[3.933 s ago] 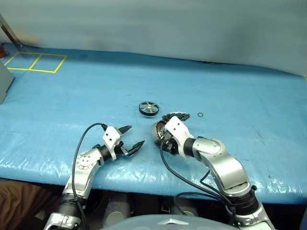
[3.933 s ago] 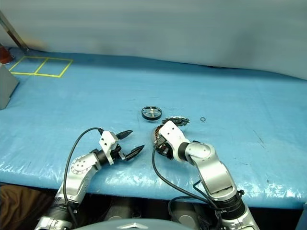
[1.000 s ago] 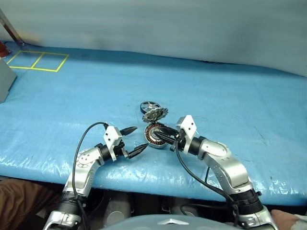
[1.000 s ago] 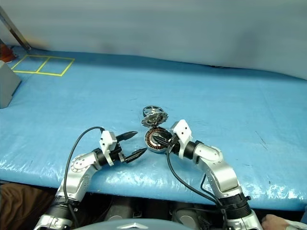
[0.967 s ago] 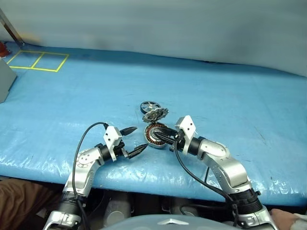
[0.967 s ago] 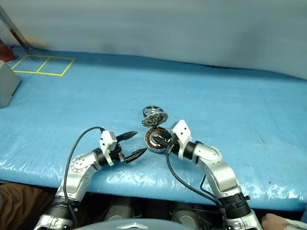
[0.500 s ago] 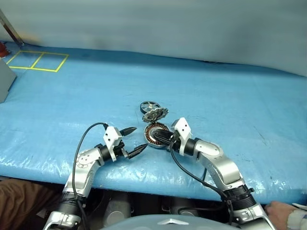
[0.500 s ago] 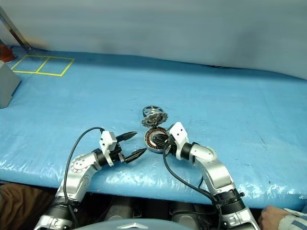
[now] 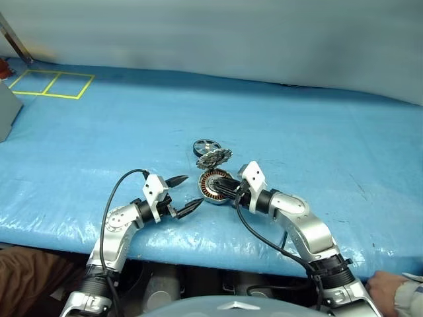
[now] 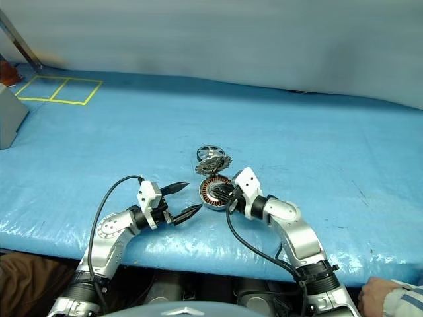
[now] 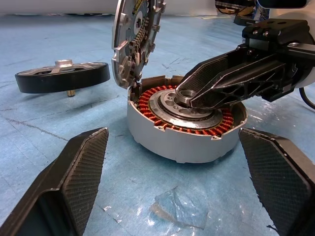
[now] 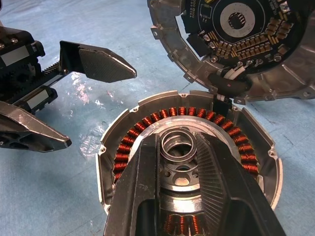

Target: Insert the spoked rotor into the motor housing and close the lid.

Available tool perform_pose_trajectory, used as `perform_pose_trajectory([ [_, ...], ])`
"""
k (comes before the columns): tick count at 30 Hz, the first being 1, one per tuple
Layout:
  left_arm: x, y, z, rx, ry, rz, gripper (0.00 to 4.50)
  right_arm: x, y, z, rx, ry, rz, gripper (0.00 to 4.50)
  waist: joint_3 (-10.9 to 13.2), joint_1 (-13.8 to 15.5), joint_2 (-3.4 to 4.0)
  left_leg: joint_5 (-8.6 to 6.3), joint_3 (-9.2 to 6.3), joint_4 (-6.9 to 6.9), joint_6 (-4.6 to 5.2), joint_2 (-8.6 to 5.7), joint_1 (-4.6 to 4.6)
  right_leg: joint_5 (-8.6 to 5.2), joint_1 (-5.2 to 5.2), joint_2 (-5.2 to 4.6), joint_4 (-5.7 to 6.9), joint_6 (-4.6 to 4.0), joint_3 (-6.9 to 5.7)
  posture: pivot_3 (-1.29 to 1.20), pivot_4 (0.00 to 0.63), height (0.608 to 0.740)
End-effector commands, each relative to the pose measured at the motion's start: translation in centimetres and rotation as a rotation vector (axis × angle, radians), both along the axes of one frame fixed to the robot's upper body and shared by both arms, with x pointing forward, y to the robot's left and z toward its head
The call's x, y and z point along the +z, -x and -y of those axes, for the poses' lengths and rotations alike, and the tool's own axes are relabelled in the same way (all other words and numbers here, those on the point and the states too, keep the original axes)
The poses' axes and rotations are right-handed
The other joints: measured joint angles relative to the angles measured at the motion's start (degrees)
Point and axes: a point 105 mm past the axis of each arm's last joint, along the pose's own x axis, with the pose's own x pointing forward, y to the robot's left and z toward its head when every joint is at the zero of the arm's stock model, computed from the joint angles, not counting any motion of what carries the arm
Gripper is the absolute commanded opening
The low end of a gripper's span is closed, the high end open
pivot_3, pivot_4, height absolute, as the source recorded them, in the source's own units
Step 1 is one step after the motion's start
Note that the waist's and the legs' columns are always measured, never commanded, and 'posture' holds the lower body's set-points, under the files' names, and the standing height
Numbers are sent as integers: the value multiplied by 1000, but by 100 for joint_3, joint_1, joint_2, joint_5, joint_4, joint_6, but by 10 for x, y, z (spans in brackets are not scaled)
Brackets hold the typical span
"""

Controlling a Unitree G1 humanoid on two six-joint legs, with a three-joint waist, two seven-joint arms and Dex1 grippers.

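- Housing [image 11: 182, 142]: smooth matt silvery metal wall, glossy copper windings, shiny machined metal hub.
- Lid [image 12: 236, 44]: rough cast grey metal rim, dark circuit board inside.
- Rotor [image 11: 63, 78]: matt black rim, shiny metal hub.
- Fingers [image 11: 74, 177]: black, fine-textured pads.
- Table cover [image 9: 317, 132]: blue, creased, slightly glossy plastic sheet.

The motor housing [image 9: 213, 187] now lies flat facing up with its lid [image 9: 213, 158] standing open, and the right gripper [image 9: 228, 191] reaches in from the right.
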Motion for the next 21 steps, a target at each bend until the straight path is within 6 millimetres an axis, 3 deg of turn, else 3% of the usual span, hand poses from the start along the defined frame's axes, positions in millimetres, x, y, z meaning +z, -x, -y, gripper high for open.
perform_pose_trajectory([
  [1,6,0,3,-10,6,30,4500,8,-5,2,-7,-4,42,687,0,0,0,0,0,0,0,0,0,0,0,0,0,0,0,0,150,740],
  [10,5,0,2,-7,4,31,4500,4,-6,5,-23,9,33,687,0,1,0,0,0,2,0,0,1,1,2,0,0,1,0,0,150,740],
  [11,5,0,2,-6,4,31,4500,3,-6,5,-22,10,33,1426,0,1,0,0,0,2,0,0,1,1,3,0,0,1,-1,0,150,740],
  [17,4,0,2,-5,2,30,4500,8,-2,1,4,-13,42,3325,0,1,0,0,-1,3,0,0,1,1,3,0,0,2,-1,0,150,740],
  [21,4,0,2,-6,0,29,4500,14,-2,-2,10,-49,50,3325,0,1,0,0,-1,3,0,0,1,1,3,0,0,2,-1,0,150,740],
])
